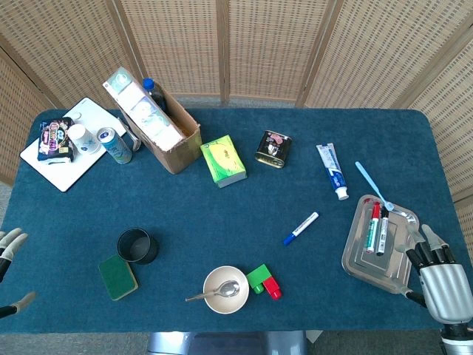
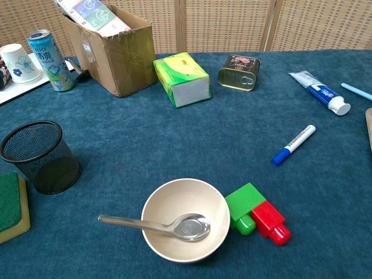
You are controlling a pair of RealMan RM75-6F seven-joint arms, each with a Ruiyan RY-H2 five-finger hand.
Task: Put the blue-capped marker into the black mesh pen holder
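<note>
Both of my hands are hanging at the near edge of the desk (image 1: pixel 222 148), holding nothing: my right hand (image 1: pixel 440 277) is held above the near right corner with its fingers extended and slightly apart, and my left hand (image 1: pixel 9 248) is only peeking in at the far left edge of the head view, its visible fingertips spread apart. Neither hand is showing in the chest view. Ahead and to the left of my right hand, the blue-capped marker (image 1: pixel 301 228) is lying flat on the blue cloth, cap end pointing toward me, touching nothing. Well off to the left of it, nearer my left hand, the black mesh pen holder (image 1: pixel 137 245) is standing upright and open, with a green sponge (image 1: pixel 118 277) just beside it on the near side. Just ahead of my right hand a clear plastic tray (image 1: pixel 358 255) is carrying a red-capped marker (image 1: pixel 374 227) and a black-capped marker (image 1: pixel 382 231) side by side. Between my hands, near the desk's front edge, a bowl (image 1: pixel 226 290) is holding a spoon (image 1: pixel 218 292), and green and red blocks (image 1: pixel 264 281) are sitting just to its right.
</note>
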